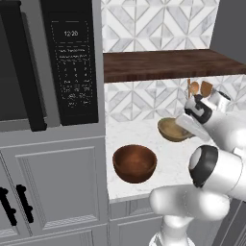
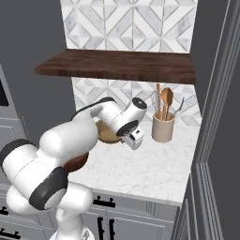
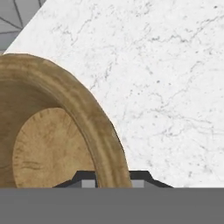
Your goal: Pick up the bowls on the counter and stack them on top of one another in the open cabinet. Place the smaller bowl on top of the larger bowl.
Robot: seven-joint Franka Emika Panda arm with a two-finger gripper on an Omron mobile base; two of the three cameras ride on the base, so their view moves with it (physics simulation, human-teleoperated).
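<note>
Hand (image 3: 113, 178) fingers straddle smaller bowl (image 3: 52, 135) rim; counter (image 3: 166, 87) beyond.

End effector (image 2: 134, 139) low beside smaller bowl (image 2: 107, 134), utensil crock (image 2: 162, 127) nearby

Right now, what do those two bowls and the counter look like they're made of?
Big bowl: likely wood, dark reddish-brown, faint sheen. Small bowl: light tan wood, matte, with visible grain lines. Counter: looks like white marble, with thin grey veins.

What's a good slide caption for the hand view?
Gripper straddling the rim of the smaller bowl on the marble counter, one fingertip on each side.
</note>
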